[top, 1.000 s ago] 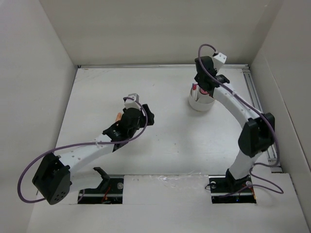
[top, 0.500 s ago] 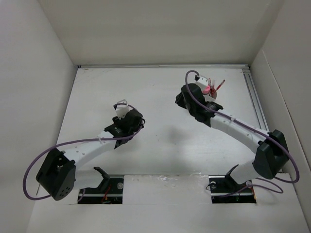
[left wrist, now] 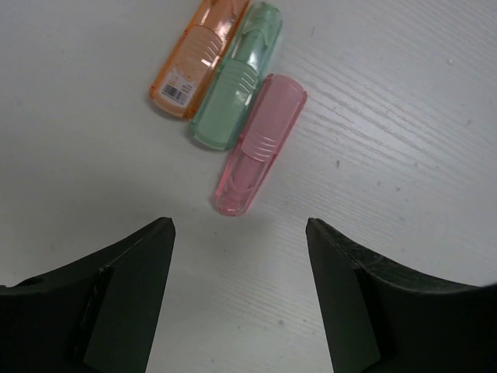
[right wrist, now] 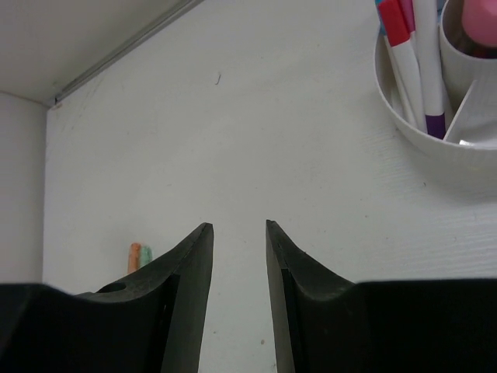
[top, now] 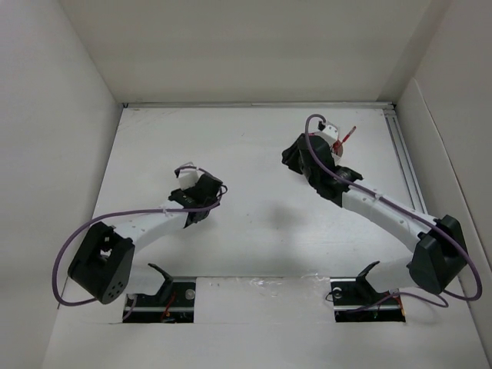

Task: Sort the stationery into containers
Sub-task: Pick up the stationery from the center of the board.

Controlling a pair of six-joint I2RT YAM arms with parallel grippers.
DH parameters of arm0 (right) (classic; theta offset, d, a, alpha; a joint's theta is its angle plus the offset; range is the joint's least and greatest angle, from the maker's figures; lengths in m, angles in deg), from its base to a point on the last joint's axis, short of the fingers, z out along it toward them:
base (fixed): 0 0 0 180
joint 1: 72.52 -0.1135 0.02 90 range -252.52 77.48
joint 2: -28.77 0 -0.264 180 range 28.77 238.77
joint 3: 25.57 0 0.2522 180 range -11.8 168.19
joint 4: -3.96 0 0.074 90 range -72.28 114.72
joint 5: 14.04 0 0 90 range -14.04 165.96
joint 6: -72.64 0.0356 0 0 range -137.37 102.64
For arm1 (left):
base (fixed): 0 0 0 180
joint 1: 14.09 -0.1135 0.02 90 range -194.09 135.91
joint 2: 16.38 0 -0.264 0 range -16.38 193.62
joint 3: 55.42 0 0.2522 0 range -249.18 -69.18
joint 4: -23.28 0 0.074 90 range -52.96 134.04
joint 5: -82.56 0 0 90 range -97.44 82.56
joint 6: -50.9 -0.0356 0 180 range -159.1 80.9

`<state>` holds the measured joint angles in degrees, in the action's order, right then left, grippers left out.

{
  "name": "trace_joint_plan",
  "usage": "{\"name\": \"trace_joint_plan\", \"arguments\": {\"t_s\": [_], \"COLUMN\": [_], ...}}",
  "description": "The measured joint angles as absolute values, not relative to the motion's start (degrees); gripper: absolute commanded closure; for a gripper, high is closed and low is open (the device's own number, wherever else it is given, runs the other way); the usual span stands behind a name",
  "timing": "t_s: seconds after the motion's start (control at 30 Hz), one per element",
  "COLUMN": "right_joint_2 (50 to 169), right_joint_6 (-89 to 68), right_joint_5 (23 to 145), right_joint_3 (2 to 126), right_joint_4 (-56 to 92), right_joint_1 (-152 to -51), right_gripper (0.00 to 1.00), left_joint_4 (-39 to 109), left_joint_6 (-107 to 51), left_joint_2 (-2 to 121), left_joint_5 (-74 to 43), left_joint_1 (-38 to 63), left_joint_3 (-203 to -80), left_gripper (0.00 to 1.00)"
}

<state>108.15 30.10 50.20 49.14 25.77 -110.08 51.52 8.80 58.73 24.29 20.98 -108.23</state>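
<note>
From above, the left arm [top: 146, 227] bends up from its base and folds over at the wrist. Its fingers are buried under the wrist housing, so there is no reading them here. The right arm [top: 384, 211] stretches long and low toward the far side, and its fingers are hidden as well. Just behind that wrist a red pen [top: 348, 135] pokes out at a slant. Whatever holds it is covered by the arm.

Over to the left wrist camera, and now it's plain. The left gripper [left wrist: 239, 229] is spread wide, nothing between the fingers, tilted down at the table [left wrist: 404, 116]. Just ahead of the gap lies the pink piece [left wrist: 260, 144]. Up against its far left side sits the green piece [left wrist: 237, 78]. Pressed beside that is the orange piece [left wrist: 200, 58], its far end cut off by the frame.

Right wrist camera: the right gripper [right wrist: 238, 227] has its fingers drawn close, a slim gap between them, and it grips nothing. Ahead and to its right stands the white tub [right wrist: 411, 116], sliced by the frame edge. White markers [right wrist: 423, 62] with red caps lean in one compartment. A pink shape in the corner is too cropped to name. Far ahead on the left, the orange and green pieces are tiny specks.
</note>
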Motion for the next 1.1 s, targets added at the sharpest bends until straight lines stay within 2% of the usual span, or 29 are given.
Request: {"name": "trace_joint_plan", "arguments": {"t_s": [0.23, 0.43, 0.77, 0.97, 1.03, 1.1], "right_joint_2": [106.5, 106.5, 106.5, 106.5, 106.5, 106.8], "right_joint_6": [30.2, 30.2, 30.2, 30.2, 30.1, 29.9], "right_joint_5": [52.6, 54.4, 55.0, 55.2, 55.6, 56.5], "right_joint_3": [47.9, 47.5, 47.4, 47.4, 47.4, 47.4], "right_joint_4": [24.3, 23.6, 23.4, 23.3, 23.3, 23.3], "right_joint_1": [-107.2, -107.0, -107.0, -107.1, -107.1, -107.2], "right_gripper": [0.60, 0.60, 0.60, 0.43, 0.36, 0.33], "left_joint_4": [50.9, 50.0, 48.0, 45.2, 43.8, 43.2], "left_joint_6": [7.9, 6.5, 4.2, 2.9, 1.9, 1.2], "left_joint_2": [62.6, 71.7, 74.8, 73.7, 72.0, 70.6], "left_joint_5": [24.4, 24.6, 24.0, 21.7, 19.4, 17.3], "left_joint_1": [17.9, 17.9, 16.9, 16.9, 16.9, 17.3], "left_joint_3": [-108.3, -112.5, -116.1, -114.6, -113.1, -112.0], "left_gripper": [0.38, 0.44, 0.70, 0.85, 0.87, 0.89]}}
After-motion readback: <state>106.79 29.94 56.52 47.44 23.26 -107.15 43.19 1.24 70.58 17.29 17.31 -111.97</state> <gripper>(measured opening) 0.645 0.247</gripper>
